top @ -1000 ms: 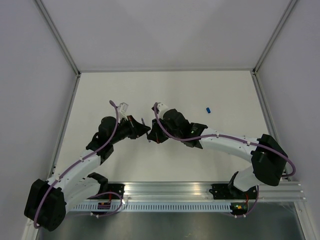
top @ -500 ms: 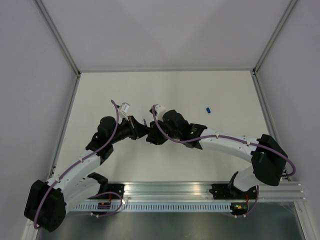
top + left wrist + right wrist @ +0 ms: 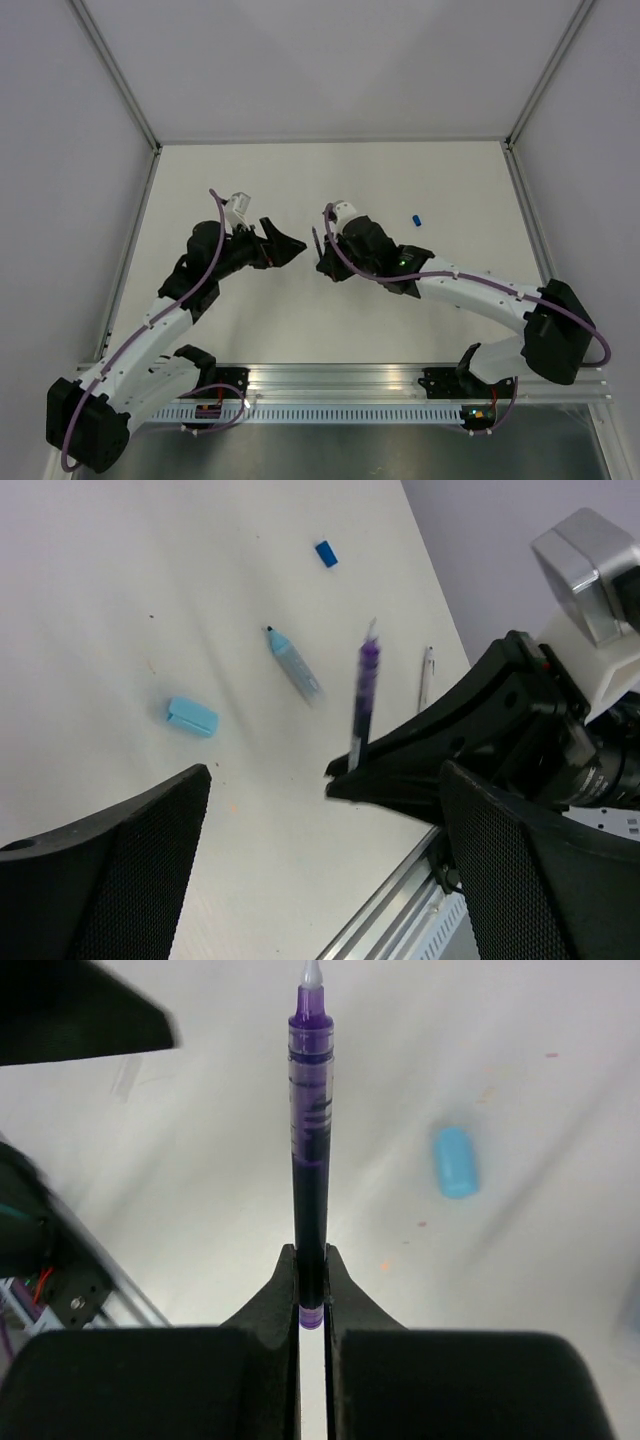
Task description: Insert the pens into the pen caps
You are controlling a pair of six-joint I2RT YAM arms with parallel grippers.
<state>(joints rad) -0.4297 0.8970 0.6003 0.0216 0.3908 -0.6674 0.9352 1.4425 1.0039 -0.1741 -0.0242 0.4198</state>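
Top external | white table (image 3: 400, 180), grey walls (image 3: 330, 60) | L jaws wide | R jaws on pen (image 3: 310, 1160)

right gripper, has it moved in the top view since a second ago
Yes. The right gripper, shut on the purple pen, has shifted right, toward the dark blue cap.

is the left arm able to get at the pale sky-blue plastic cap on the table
Likely yes: the left gripper is open and empty, and the pale sky-blue cap lies bare, clear of the purple pen.
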